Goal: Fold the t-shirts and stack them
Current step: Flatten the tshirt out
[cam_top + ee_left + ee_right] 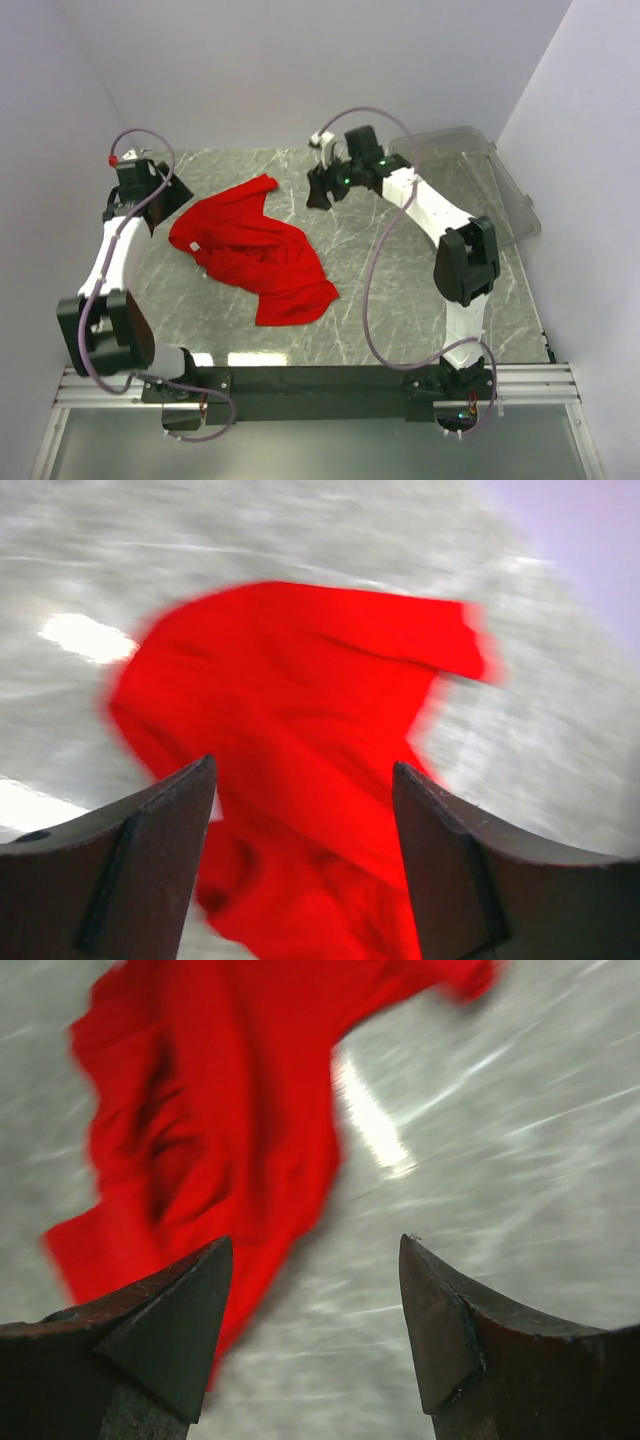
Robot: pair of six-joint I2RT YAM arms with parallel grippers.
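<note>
A red t-shirt (255,250) lies crumpled on the grey marble table (400,300), left of centre. My left gripper (165,205) hovers just left of the shirt, open and empty; in its wrist view the shirt (300,740) lies below and between the open fingers (160,860). My right gripper (318,190) hovers above the table to the right of the shirt's far sleeve, open and empty; its wrist view shows the shirt (210,1120) to the left and bare table between the fingers (450,1330). Both wrist views are blurred.
A clear plastic bin (480,185) stands at the back right of the table, behind the right arm. White walls close in the table at the back and both sides. A black rail (320,380) runs along the near edge.
</note>
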